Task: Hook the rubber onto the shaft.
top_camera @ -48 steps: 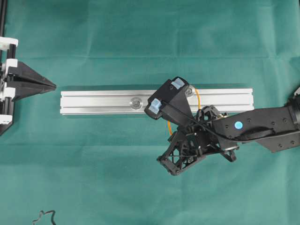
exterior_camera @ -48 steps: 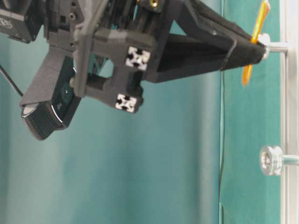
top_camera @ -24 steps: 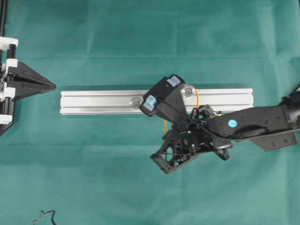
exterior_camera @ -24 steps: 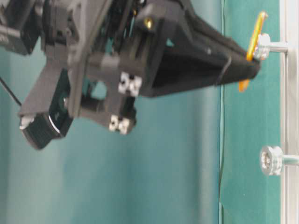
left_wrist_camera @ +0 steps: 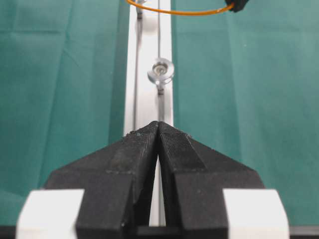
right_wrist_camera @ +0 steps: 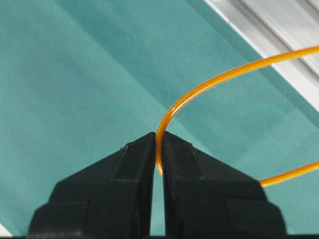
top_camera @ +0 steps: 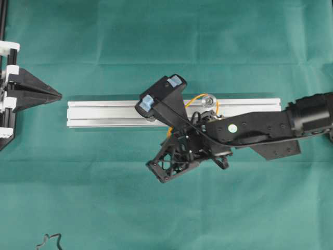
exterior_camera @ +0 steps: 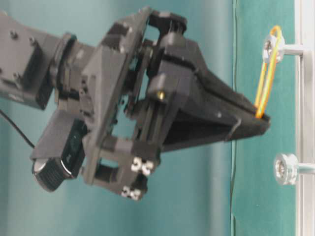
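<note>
The rubber [exterior_camera: 266,73] is a thin orange loop. Its upper end is hooked round the upper shaft [exterior_camera: 273,48] and it is still slack. My right gripper [exterior_camera: 261,122] is shut on its other end, the band pinched between the tips [right_wrist_camera: 158,137]. From above, the rubber [top_camera: 194,98] runs from the right shaft [top_camera: 209,101] leftward under my right wrist. The second shaft [exterior_camera: 285,168] stands bare beyond the tips. My left gripper [left_wrist_camera: 158,125] is shut on nothing, parked at the rail's left end [top_camera: 56,95].
The aluminium rail [top_camera: 104,113] lies across the green cloth and carries both shafts. A dark squiggly cord [top_camera: 49,242] lies at the bottom left corner. A black frame post [top_camera: 4,21] stands at the left edge.
My right gripper has moved left along the rail with the rubber. The band has slipped behind the right shaft's head and is still slack.
</note>
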